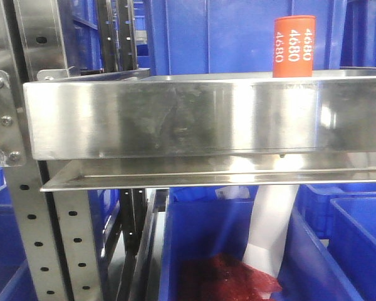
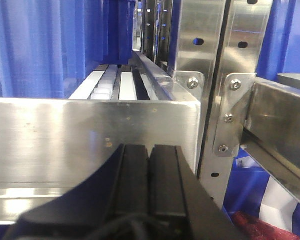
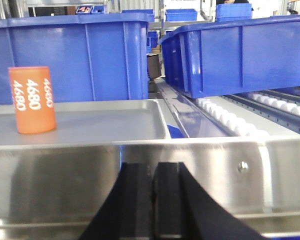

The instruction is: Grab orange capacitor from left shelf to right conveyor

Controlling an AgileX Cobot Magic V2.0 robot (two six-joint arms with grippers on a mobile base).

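blue plastic bins (image 1: 207, 31) fill the background on every side, stacked behind and under a rack of shiny steel. the only writing i can read is on the orange capacitor (image 1: 294, 47): "4680" in white, printed vertically and repeated around its side, with three prints showing in the front view and several more from my right wrist (image 3: 32, 100). a small sign above the far bins in the right wrist view is too blurred to read.

the capacitor stands upright on the left shelf (image 1: 175, 119), behind the shelf's tall front lip and toward its right end, with nothing touching it. the lip is bright and smeared with reflections. at the shelf's left end a bracket (image 1: 3, 103) with three bolts fixes it to perforated uprights (image 1: 31, 251). below the shelf a bin holds a white sheet (image 1: 272, 226) and something red (image 1: 225, 276). to the right of the shelf, lines of white rollers (image 3: 230, 120) run back under another bin.

my right gripper (image 3: 154, 195) sits low in front of the shelf's lip, right of the capacitor and not touching it. its black fingers are drawn together with only a thin seam between them, holding nothing. my left gripper (image 2: 149, 170) is left of the shelf, beyond the uprights, facing a neighbouring steel lip (image 2: 65, 135). its fingers are pressed together too and grip nothing.
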